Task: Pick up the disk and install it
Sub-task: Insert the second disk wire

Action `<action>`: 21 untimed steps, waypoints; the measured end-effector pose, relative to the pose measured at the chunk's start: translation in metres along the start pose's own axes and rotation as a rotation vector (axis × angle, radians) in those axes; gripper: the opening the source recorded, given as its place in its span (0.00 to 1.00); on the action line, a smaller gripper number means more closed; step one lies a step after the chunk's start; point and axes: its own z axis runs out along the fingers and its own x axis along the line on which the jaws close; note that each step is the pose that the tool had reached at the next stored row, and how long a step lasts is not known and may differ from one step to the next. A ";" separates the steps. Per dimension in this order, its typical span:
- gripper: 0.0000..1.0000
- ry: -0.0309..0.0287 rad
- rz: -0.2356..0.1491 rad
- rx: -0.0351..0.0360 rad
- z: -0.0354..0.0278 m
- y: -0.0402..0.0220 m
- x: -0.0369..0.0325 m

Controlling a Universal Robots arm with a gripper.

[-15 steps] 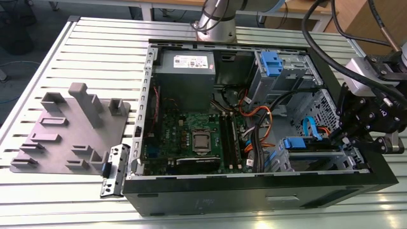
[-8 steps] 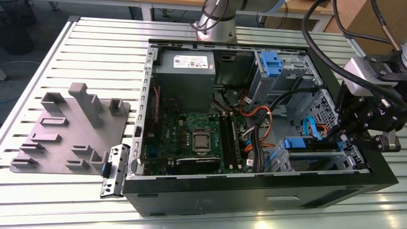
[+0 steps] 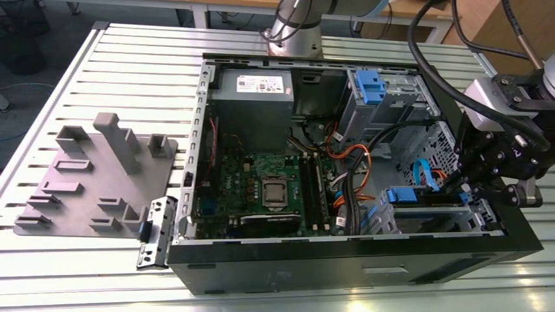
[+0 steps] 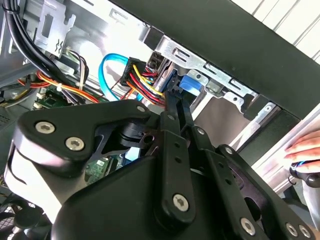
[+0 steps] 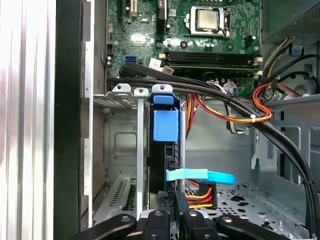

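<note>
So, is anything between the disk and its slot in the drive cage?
Nothing visible blocks it: the disk already stands edge-on in the drive cage, the gripper at its end. A blue cable runs close beside that end.

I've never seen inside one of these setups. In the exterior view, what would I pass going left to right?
Grey fixture plate → green motherboard → bundle of orange and black cables → blue-railed disk in its bay → black end effector.

- The arm (image 3: 299, 26) is seen reaching in from the exterior view's right, its wrist bent downward.
- The hand (image 3: 464, 188) is pointed down, with black fingers (image 4: 172, 107) drawn narrowly together at their tips.
</note>
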 end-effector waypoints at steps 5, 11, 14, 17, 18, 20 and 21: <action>0.17 -0.0020 0.015 0.0009 0.0003 0.0005 0.0000; 0.17 -0.0034 0.032 0.0020 0.0004 0.0006 0.0000; 0.17 -0.0037 0.032 0.0020 0.0007 0.0016 0.0001; 0.17 -0.0035 0.032 0.0020 0.0012 0.0017 0.0000; 0.17 -0.0035 0.032 0.0020 0.0015 0.0021 0.0000; 0.17 -0.0034 0.032 0.0020 0.0020 0.0029 -0.0002; 0.17 -0.0036 0.032 0.0020 0.0022 0.0031 -0.0003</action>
